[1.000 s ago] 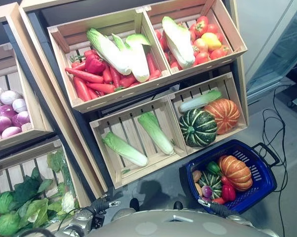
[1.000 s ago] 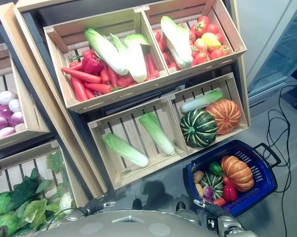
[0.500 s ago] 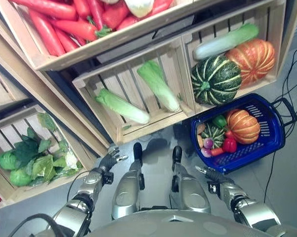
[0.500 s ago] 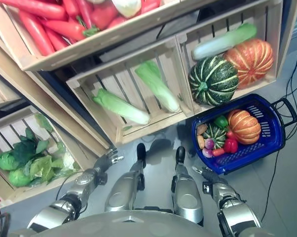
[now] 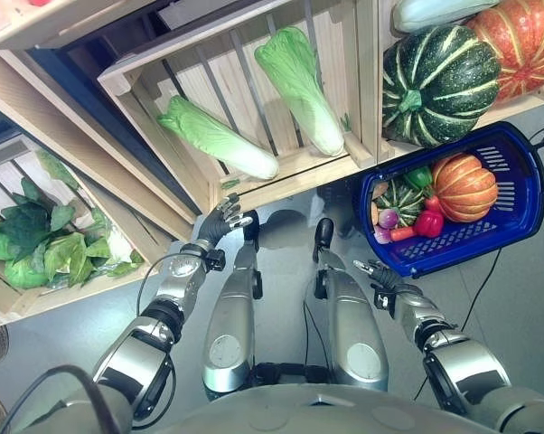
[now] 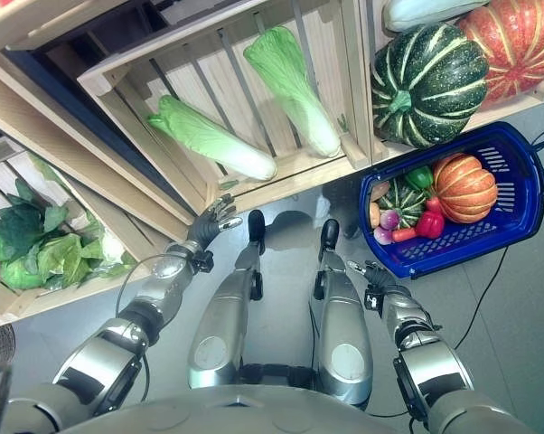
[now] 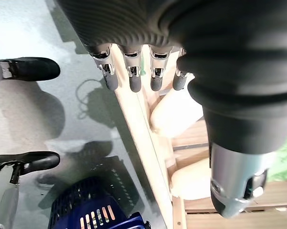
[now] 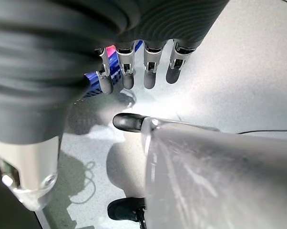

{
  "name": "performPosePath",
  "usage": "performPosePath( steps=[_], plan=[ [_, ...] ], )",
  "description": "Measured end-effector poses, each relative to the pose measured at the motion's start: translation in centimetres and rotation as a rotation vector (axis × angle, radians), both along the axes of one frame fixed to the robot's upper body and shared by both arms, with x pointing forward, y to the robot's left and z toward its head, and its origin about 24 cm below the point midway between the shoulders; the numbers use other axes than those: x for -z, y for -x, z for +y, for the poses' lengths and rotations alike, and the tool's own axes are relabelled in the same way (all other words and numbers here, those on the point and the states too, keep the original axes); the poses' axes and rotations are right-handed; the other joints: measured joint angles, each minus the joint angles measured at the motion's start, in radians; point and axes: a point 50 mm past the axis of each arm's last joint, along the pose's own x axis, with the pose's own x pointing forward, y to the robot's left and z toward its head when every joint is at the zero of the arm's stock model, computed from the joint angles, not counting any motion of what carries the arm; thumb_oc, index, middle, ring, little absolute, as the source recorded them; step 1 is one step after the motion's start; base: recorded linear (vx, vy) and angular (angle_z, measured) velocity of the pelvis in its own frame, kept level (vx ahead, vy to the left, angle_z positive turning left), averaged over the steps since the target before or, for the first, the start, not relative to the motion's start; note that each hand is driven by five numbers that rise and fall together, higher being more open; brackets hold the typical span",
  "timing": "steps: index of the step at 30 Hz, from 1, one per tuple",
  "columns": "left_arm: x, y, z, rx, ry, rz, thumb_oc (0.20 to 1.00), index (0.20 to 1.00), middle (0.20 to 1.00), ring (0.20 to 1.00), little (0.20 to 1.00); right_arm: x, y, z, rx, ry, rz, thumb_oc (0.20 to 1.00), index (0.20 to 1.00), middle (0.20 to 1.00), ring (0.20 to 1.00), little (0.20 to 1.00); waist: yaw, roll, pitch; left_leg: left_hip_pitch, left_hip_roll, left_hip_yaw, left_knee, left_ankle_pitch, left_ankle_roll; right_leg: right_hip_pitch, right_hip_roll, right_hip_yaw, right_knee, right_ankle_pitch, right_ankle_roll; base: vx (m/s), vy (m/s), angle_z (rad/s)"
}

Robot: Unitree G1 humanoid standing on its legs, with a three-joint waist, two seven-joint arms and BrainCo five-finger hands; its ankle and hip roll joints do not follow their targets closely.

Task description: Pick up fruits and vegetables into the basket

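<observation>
Blue plastic basket (image 5: 523, 192) is sitting on the grey floor (image 5: 73, 316) at right of frame, just below the wooden crate (image 5: 362, 108) w/ the big green striped squash (image 5: 439, 83) and orange pumpkin (image 5: 525, 32) at upper right. Basket is already holding a small orange pumpkin (image 5: 464, 185), a small striped squash (image 5: 400, 196), a green pepper (image 5: 419, 175), a red pepper (image 5: 428, 222), a purple onion (image 5: 388, 218) and a carrot (image 5: 402, 233). Two napa cabbages (image 5: 220, 138) are lying in the slatted crate at top centre, apart from each other. Leafy greens (image 5: 37, 244) are lying in a crate at the left edge.

Left hand (image 5: 223, 217) is hanging low, centre-left, just below that cabbage crate's front edge, fingers relaxed and straight, grasping nothing. Right hand (image 5: 373, 271) is hanging at lower centre-right, near the basket's lower-left corner but not touching it, fingers likewise loose and empty.
</observation>
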Motion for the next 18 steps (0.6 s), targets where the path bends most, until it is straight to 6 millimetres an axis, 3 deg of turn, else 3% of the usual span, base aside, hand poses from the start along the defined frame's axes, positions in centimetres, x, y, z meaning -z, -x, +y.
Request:
performPosePath(
  steps=[6, 11, 18],
  plan=[
    [-1.6, -1.1, -0.3, -0.103, -0.012, -0.057, 1.0, 1.0, 1.0, 1.0, 1.0, -0.9, -1.4, 0.5, 0.018, -0.02, -0.045, 1.0, 1.0, 1.0, 1.0, 1.0, 0.0, -0.007, 0.004, -0.099, -0.015, -0.015, 0.055, -0.001, -0.004, -0.133, -0.018, 0.014, 0.149, -0.048, -0.012, -0.03, -0.021, 0.12],
    [-2.2, -1.7, 0.1, -0.224, -0.031, -0.066, 1.0, 1.0, 1.0, 1.0, 1.0, -1.2, -1.9, 0.7, 0.013, -0.025, -0.057, 1.0, 1.0, 1.0, 1.0, 1.0, -0.019, -0.011, 0.007, -0.12, -0.017, -0.016, 0.084, -0.003, -0.003, -0.152, -0.017, 0.028, 0.171, -0.05, -0.013, 0.0, 0.0, 0.0],
    [-5.4, -4.0, 0.4, -0.354, -0.037, -0.144, 1.0, 1.0, 1.0, 1.0, 1.0, -1.4, -2.3, 1.0, 0.0, -0.024, -0.063, 1.0, 1.0, 1.0, 1.0, 1.0, -0.039, -0.027, 0.015, -0.157, -0.019, -0.014, 0.109, -0.004, -0.003, -0.192, -0.01, 0.055, 0.191, -0.049, -0.012, 0.0, 0.0, -0.02]
  ],
)
